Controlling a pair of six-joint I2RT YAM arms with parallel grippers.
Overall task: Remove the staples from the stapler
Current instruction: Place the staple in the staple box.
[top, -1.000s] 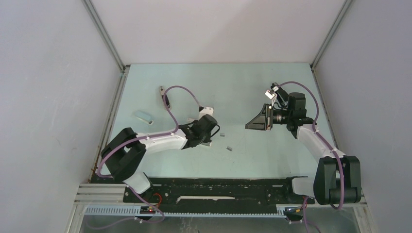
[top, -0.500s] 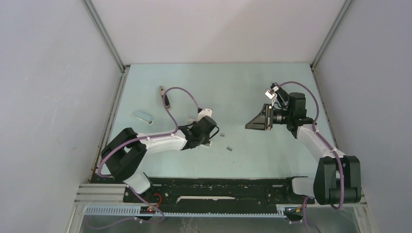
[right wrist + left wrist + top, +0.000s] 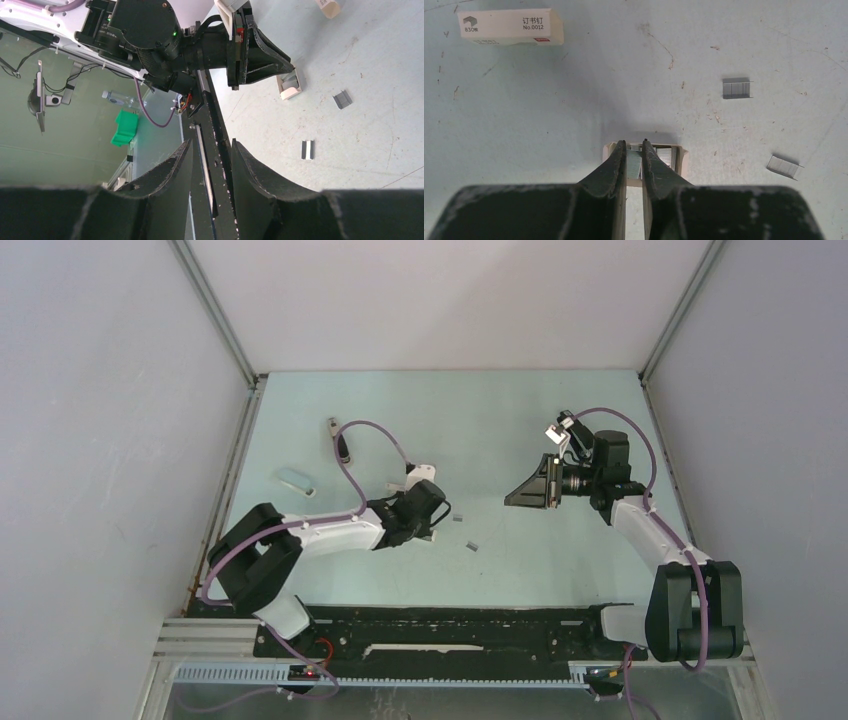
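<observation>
Stapler (image 3: 214, 175): lying free, left side of table (image 3: 500, 420). Staples (image 3: 736, 89): strips loose on table, more in cream tray (image 3: 680, 156). My left gripper (image 3: 634, 150): nearly together over tray, hold uncertain. Unloading seemingly well advanced

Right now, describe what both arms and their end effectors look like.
The left arm and right arm have white links joined by black joints and black bases. A purple cable loops along each. The left end effector and right end effector each have two matte black, tapering fingers, scuffed pale along the edges.
</observation>
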